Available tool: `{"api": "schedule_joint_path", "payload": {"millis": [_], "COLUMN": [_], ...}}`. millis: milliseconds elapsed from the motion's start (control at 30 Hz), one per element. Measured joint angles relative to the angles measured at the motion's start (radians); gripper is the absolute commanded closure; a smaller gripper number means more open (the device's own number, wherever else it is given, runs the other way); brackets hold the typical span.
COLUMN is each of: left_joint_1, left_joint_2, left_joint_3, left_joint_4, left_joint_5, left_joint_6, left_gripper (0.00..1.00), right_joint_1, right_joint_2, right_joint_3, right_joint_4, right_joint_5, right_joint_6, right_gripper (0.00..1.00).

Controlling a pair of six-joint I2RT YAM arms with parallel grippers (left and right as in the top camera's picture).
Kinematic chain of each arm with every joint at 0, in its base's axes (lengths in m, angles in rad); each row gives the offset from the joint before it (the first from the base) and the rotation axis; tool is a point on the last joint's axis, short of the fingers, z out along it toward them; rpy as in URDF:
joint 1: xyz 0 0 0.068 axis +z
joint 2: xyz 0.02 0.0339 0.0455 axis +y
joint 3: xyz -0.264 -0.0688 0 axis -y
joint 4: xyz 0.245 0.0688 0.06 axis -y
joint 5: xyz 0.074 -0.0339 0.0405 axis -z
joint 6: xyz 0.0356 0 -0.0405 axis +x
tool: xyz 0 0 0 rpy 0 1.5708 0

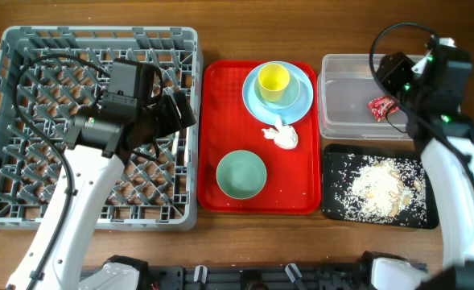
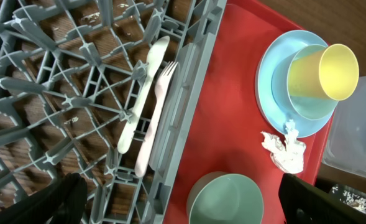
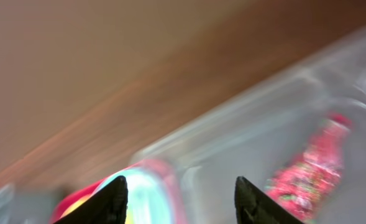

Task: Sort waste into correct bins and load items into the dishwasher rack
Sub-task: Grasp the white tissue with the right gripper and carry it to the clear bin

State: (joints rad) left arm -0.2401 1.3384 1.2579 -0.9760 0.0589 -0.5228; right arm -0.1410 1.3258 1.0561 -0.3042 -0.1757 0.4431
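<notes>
The grey dishwasher rack (image 1: 11, 121) is at the left; a white knife (image 2: 142, 93) and fork (image 2: 158, 118) lie in it by its right wall. My left gripper (image 1: 180, 109) (image 2: 189, 205) is open and empty over the rack's right edge. The yellow cup (image 1: 274, 80) (image 2: 332, 71) sits in a pale blue bowl (image 2: 307, 106) on the blue plate (image 1: 253, 101). A white napkin (image 1: 282, 135) (image 2: 285, 149) lies beside it. My right gripper (image 1: 393, 76) (image 3: 179, 186) is open over the clear tub (image 1: 349, 105), which holds the red wrapper (image 1: 380, 107) (image 3: 307, 168).
The flat red serving tray (image 1: 220, 121) carries the plate, napkin and mint bowl. The black tray (image 1: 333, 201) at the front right holds the rice crumbs (image 1: 379, 192). The right wrist view is blurred by motion.
</notes>
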Motion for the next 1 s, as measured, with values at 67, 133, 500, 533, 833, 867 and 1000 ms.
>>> {"api": "schedule_joint_path", "payload": {"millis": [67,133,500,533,833,867,1000], "left_joint_1": [0.0,0.0,0.0,0.0,0.0,0.0,0.0], "left_joint_2": [0.0,0.0,0.0,0.0,0.0,0.0,0.0], "left_joint_3": [0.0,0.0,0.0,0.0,0.0,0.0,0.0], "left_joint_4": [0.0,-0.001,0.0,0.0,-0.001,-0.001,-0.001], "left_joint_5": [0.0,0.0,0.0,0.0,0.0,0.0,0.0], "left_joint_6": [0.0,0.0,0.0,0.0,0.0,0.0,0.0], "left_gripper": [0.0,0.0,0.0,0.0,0.0,0.0,0.0], "right_joint_1": [0.021,0.068,0.516,0.546,0.684,0.685,0.685], "right_joint_2": [-0.054,-0.08,-0.07,-0.066,0.055,0.07,0.14], "right_joint_3": [0.004,0.008,-0.04,-0.046,-0.095,-0.095,-0.095], "right_joint_4": [-0.039,-0.1,-0.338,-0.339,-0.336,-0.331,-0.286], "right_joint_5": [-0.095,-0.165,-0.049,-0.024,0.174,0.182,0.22], "right_joint_6": [-0.063,-0.117,-0.188,-0.188,-0.188,-0.188,-0.188], "right_gripper": [0.48,0.48,0.43,0.43,0.42,0.42,0.4]}}
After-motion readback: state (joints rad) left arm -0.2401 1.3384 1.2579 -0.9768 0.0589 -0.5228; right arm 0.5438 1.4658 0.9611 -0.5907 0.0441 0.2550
